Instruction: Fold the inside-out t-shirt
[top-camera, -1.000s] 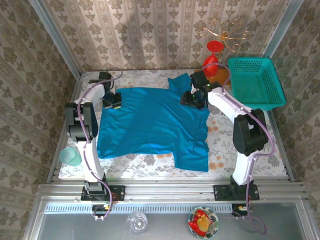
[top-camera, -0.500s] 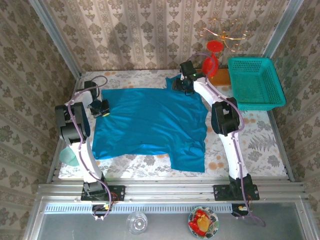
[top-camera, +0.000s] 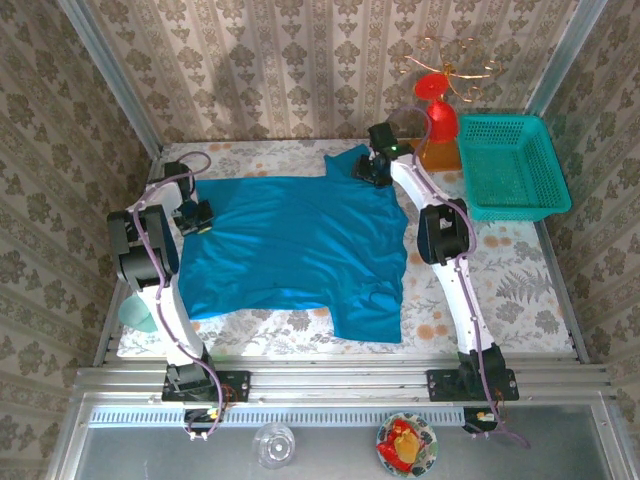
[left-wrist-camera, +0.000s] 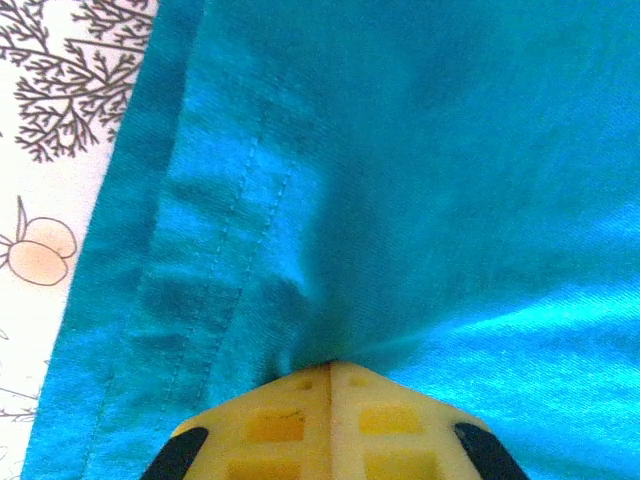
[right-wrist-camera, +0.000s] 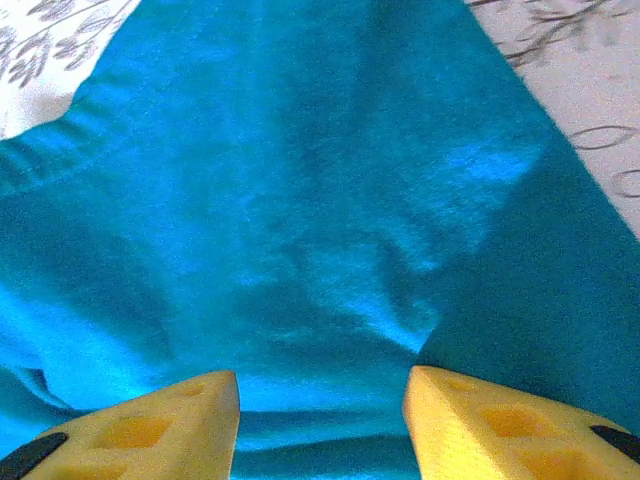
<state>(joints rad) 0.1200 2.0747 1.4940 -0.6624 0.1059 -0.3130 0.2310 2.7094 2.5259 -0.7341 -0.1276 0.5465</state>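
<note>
Overhead, 2 wrist close-ups on t-shirt (top-camera: 300, 250)

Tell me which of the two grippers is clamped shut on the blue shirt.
The left gripper: its yellow fingers meet, with the stitched edge of the shirt bunched between them. The right gripper has its fingers apart over the cloth.

I saw a teal mesh basket (top-camera: 510, 165) at the far right corner of the table. Just left of it stood a red cone-shaped piece (top-camera: 437, 112), with something orange (top-camera: 436, 155) at its foot. A thin gold wire ornament (top-camera: 450, 65) rose behind them against the patterned wallpaper (top-camera: 300, 70). The tablecloth (top-camera: 510, 285) carried leaves and orange fruit. A pale green cup (top-camera: 137, 312) lay at the left edge. Nearer me, below the metal rail (top-camera: 340, 382), stood a clear glass (top-camera: 273, 442), and to its right sat a small dish (top-camera: 405, 443) holding red and yellow bits.
</note>
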